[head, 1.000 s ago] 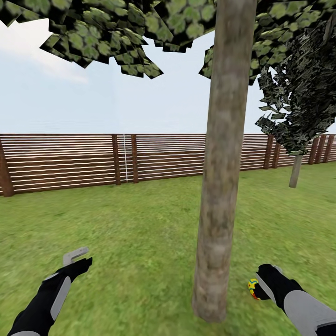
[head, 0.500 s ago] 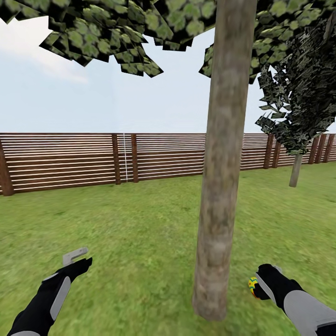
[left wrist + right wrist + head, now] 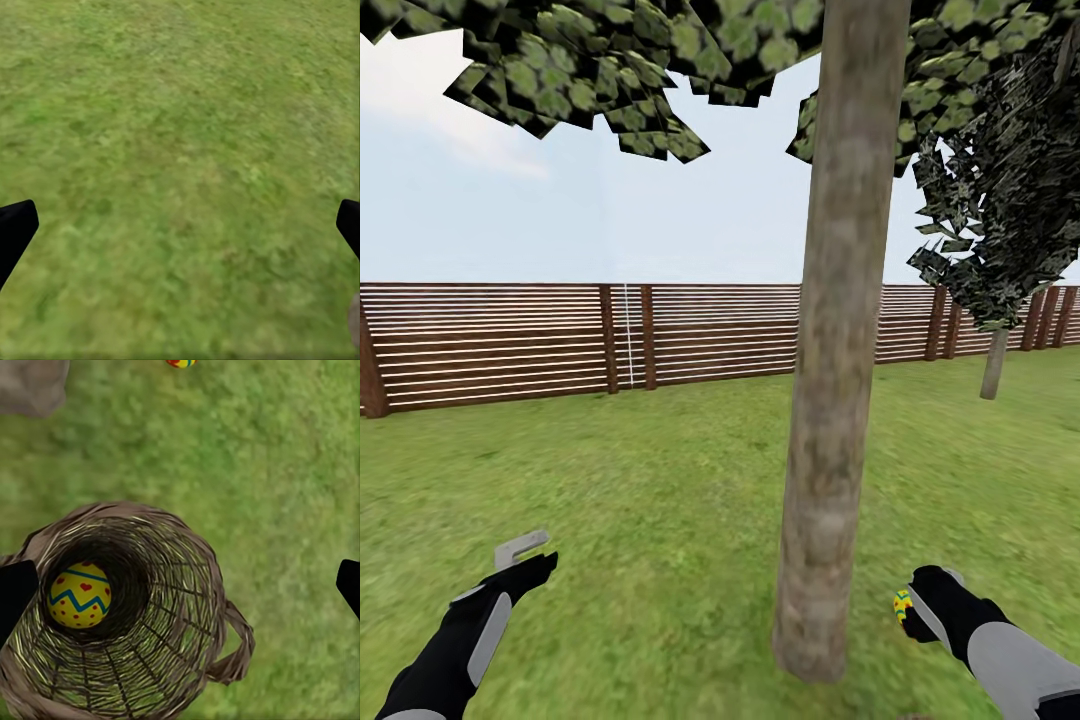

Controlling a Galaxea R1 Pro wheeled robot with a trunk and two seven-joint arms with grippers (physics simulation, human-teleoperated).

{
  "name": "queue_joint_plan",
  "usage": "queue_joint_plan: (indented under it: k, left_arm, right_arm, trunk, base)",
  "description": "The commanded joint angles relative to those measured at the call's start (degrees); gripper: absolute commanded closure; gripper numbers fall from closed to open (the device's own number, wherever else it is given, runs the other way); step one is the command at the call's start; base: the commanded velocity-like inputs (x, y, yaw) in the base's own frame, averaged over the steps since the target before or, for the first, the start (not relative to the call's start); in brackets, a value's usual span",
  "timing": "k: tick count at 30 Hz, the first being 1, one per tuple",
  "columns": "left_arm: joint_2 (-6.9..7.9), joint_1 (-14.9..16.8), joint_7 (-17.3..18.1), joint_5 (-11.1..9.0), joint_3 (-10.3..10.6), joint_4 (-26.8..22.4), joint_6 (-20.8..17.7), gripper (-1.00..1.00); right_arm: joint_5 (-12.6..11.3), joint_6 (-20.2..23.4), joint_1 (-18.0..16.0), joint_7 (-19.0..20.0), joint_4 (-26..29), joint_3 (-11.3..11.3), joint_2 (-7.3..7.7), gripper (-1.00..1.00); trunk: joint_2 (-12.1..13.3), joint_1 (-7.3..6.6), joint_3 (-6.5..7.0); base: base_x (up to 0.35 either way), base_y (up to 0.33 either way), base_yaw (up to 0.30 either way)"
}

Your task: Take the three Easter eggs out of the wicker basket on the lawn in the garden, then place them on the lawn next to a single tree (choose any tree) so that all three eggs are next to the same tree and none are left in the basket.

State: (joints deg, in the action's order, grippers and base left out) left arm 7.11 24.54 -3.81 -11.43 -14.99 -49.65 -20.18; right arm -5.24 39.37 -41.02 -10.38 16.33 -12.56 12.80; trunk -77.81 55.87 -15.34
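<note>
The tree (image 3: 830, 400) with its thick pale trunk rises from the lawn (image 3: 660, 500) just ahead. One Easter egg (image 3: 901, 606) lies on the grass by its base, partly behind my right gripper (image 3: 928, 600). In the right wrist view that gripper (image 3: 180, 585) is open over the wicker basket (image 3: 187, 607). One egg (image 3: 79, 595) sits deep inside the basket. Another egg (image 3: 180, 362) lies on the grass beyond it, near the trunk's foot (image 3: 30, 386). My left gripper (image 3: 520, 552) hangs open and empty over bare grass (image 3: 180, 187).
A brown slatted fence (image 3: 510, 345) closes off the lawn at the back. A darker, thin-trunked tree (image 3: 1000, 250) stands at the far right. Open grass stretches to the left of the trunk.
The whole head view has crept upward a little, so the camera moved. Less of the egg on the grass now shows beside my right gripper. Both arms hold their places.
</note>
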Motion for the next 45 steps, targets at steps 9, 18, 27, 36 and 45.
queue_joint_plan:
  k: [9,18,27,36,45]
  left_arm:
    - [-0.07,0.0,-0.3,-0.6,0.0,0.0,-0.3,-1.00]
    - [-0.01,0.0,-0.4,-0.6,0.0,0.0,-0.3,-1.00]
    - [-0.08,0.0,-0.4,-0.6,0.0,0.2,-0.2,-1.00]
    - [-0.08,0.0,-0.4,-0.6,0.0,0.2,-0.2,-1.00]
    - [-0.08,0.0,-0.4,-0.6,0.0,0.4,-0.2,-1.00]
  right_arm:
    - [-0.6,0.3,0.0,-0.3,0.1,-0.4,-0.10,-1.00]
    - [-0.6,0.3,0.0,-0.3,0.1,-0.3,-0.12,-1.00]
    - [-0.6,0.3,0.0,-0.3,0.1,-0.3,-0.07,-1.00]
    - [-0.6,0.3,0.0,-0.3,0.1,-0.3,-0.06,-1.00]
    - [-0.6,0.3,0.0,-0.3,0.1,-0.3,-0.06,-1.00]
  trunk:
    - [-3.7,1.99,-1.70]
    - [-7.3,3.96,-3.32]
    - [-10.9,5.94,-4.93]
    - [-14.5,7.92,-6.55]
    - [-18.1,9.89,-8.16]
  base:
    - [0.000,0.000,0.000]
    - [0.000,0.000,0.000]
    - [0.000,0.000,0.000]
    - [0.000,0.000,0.000]
    - [0.000,0.000,0.000]
